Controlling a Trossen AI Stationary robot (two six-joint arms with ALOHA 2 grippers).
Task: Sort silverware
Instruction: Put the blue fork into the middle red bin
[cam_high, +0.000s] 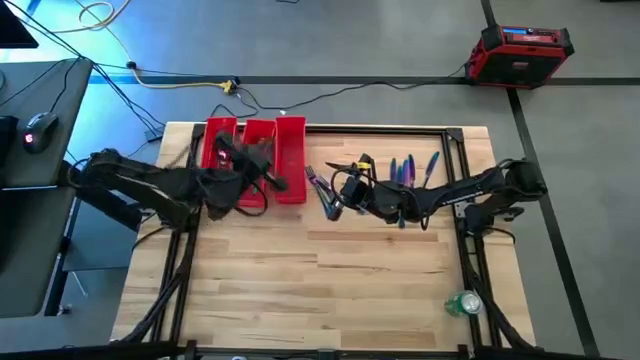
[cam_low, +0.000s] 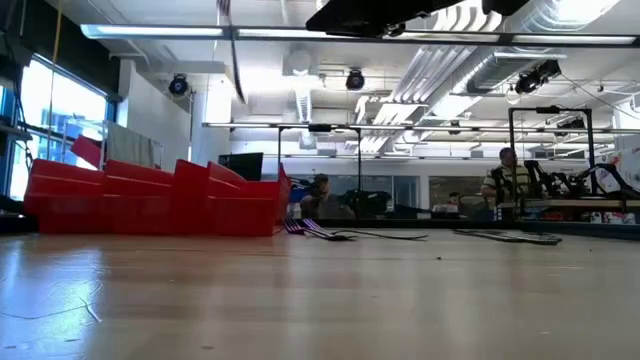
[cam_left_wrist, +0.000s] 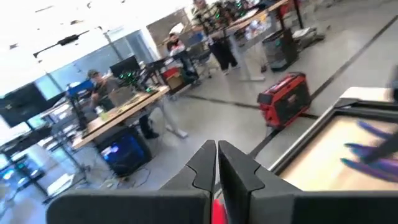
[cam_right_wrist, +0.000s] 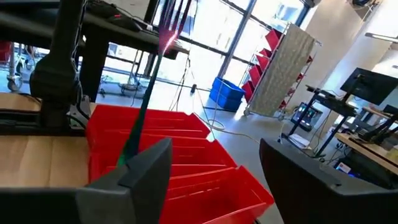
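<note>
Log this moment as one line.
left gripper shut over red tray | right gripper open beside tray | fork upright in air, holder unclear | loose silverware on table

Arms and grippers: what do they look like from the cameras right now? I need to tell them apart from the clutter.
Both arms are dark, near-black, jointed links with dark cables along them. The left gripper has two flat, angular dark fingers. The right gripper has broad, blocky dark-grey fingers. No markings are legible on either.
</note>
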